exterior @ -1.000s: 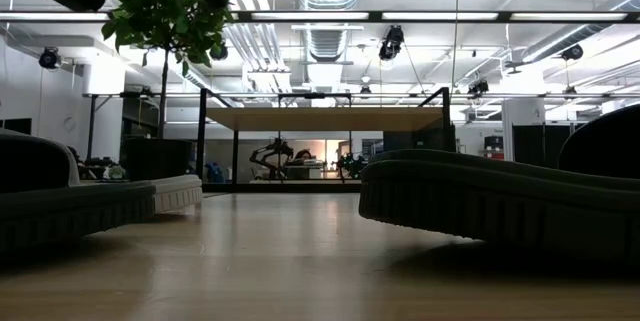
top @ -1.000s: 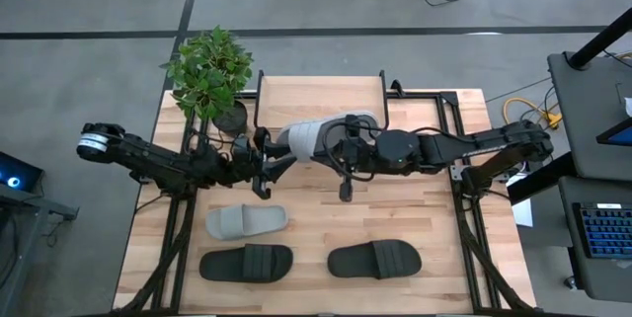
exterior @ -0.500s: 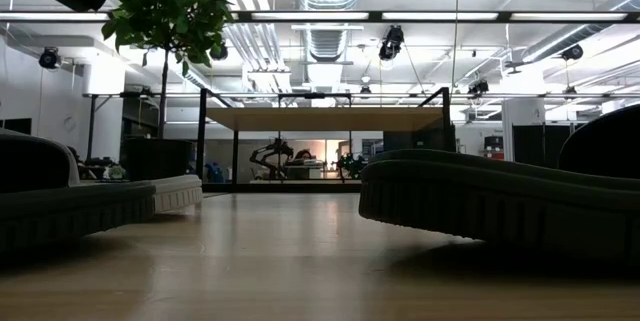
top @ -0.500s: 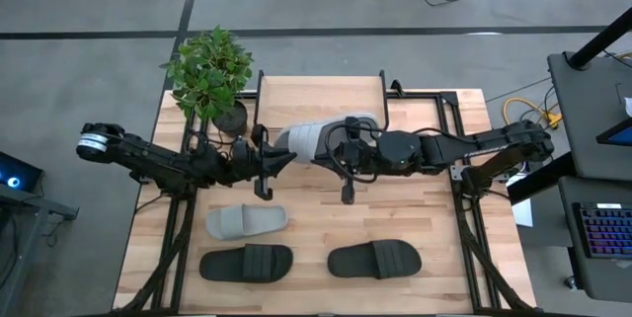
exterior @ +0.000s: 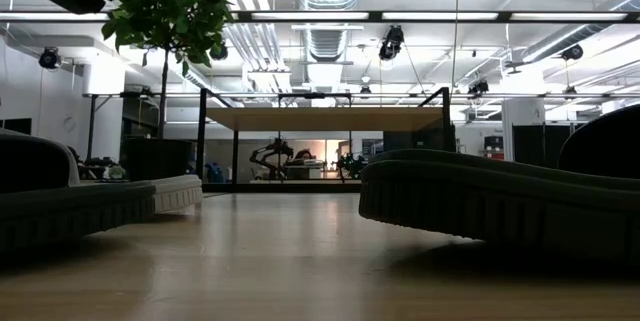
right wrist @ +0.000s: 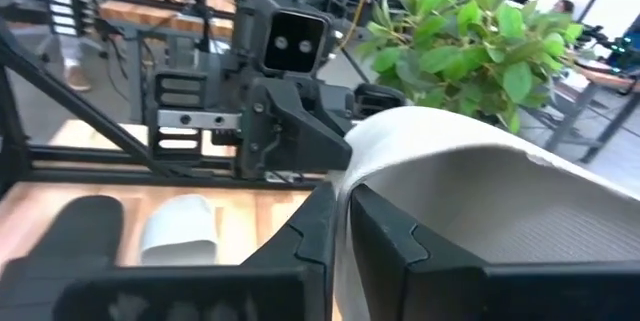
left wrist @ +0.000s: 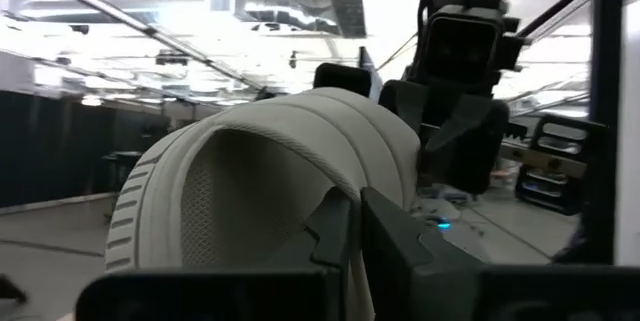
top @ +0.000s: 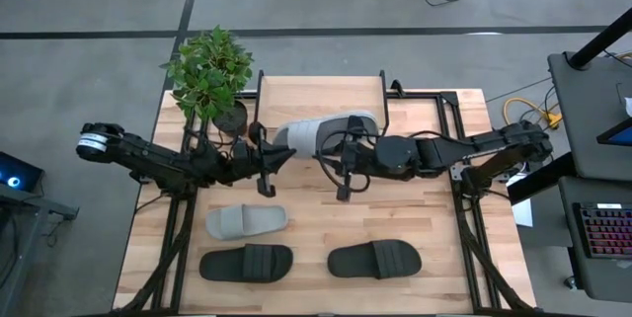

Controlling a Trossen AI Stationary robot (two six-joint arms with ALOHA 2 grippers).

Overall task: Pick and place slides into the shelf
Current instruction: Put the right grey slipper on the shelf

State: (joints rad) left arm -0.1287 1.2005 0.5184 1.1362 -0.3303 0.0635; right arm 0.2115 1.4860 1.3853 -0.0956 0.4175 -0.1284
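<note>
Sandal [top: 321, 133], light grey, hangs in the air between the two arms, just in front of the shelf [top: 321, 95] at the far side of the bench [top: 415, 218]. The left end effector [top: 279, 158] is clenched on its strap end; the right end effector [top: 341, 154] pinches the strap's heel-side edge. Its wide strap is ribbed, its sole finely dotted. Another grey sandal [top: 246, 222] and two black sandals [top: 247, 263] lie flat near the front edge.
</note>
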